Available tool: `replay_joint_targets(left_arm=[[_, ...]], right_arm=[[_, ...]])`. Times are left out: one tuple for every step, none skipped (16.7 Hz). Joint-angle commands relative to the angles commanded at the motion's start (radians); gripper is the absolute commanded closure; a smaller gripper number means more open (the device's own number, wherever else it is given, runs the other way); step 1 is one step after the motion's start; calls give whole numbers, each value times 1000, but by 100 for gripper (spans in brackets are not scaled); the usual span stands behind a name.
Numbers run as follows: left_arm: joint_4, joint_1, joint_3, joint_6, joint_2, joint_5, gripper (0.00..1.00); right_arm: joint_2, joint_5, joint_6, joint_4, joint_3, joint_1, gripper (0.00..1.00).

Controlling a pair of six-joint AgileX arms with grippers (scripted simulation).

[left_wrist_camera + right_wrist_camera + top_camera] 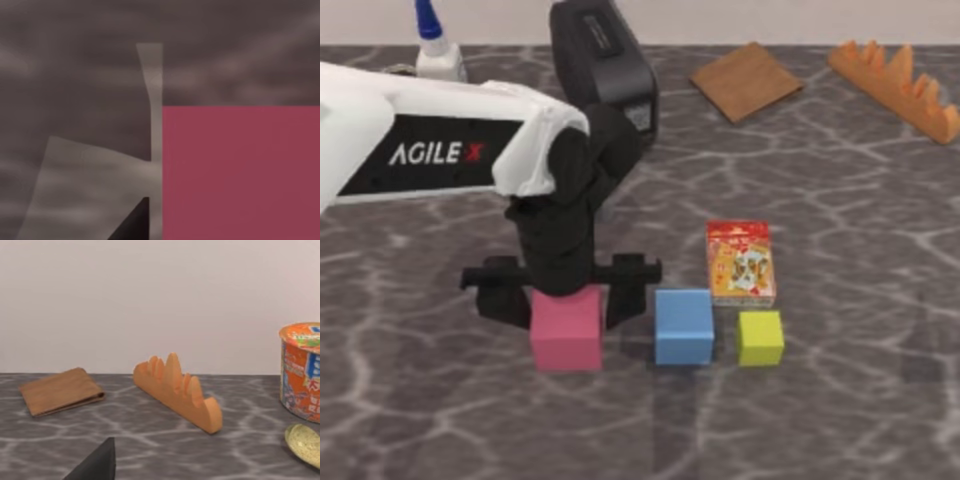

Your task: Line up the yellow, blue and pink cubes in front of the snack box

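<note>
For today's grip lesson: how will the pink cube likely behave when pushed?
The pink cube has flat faces and sits square on the table, so it should slide, not roll. Its matte surface probably resists slipping. The left gripper straddles it.

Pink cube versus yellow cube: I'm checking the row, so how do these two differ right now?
The pink cube is clearly larger than the yellow cube. The pink cube sits at the row's left end, away from the snack box; the yellow cube sits at the right end, directly in front of it. The left claw straddles the pink cube, while no claw is near the yellow cube. Both are plain cubes resting flat on the table.
</note>
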Motion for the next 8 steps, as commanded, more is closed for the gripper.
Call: replay_joint_targets(left_arm=[[0, 0, 0, 0, 0, 0, 0], [0, 0, 0, 0, 0, 0, 0], [0, 0, 0, 0, 0, 0, 0], [0, 0, 0, 0, 0, 0, 0], [0, 0, 0, 0, 0, 0, 0], [0, 0, 0, 0, 0, 0, 0], [0, 0, 0, 0, 0, 0, 0], [0, 0, 0, 0, 0, 0, 0]], right_arm=[[0, 0, 0, 0, 0, 0, 0], [0, 0, 0, 0, 0, 0, 0], [0, 0, 0, 0, 0, 0, 0], [0, 0, 0, 0, 0, 0, 0], [0, 0, 0, 0, 0, 0, 0], [0, 0, 0, 0, 0, 0, 0], [0, 0, 0, 0, 0, 0, 0], [0, 0, 0, 0, 0, 0, 0]])
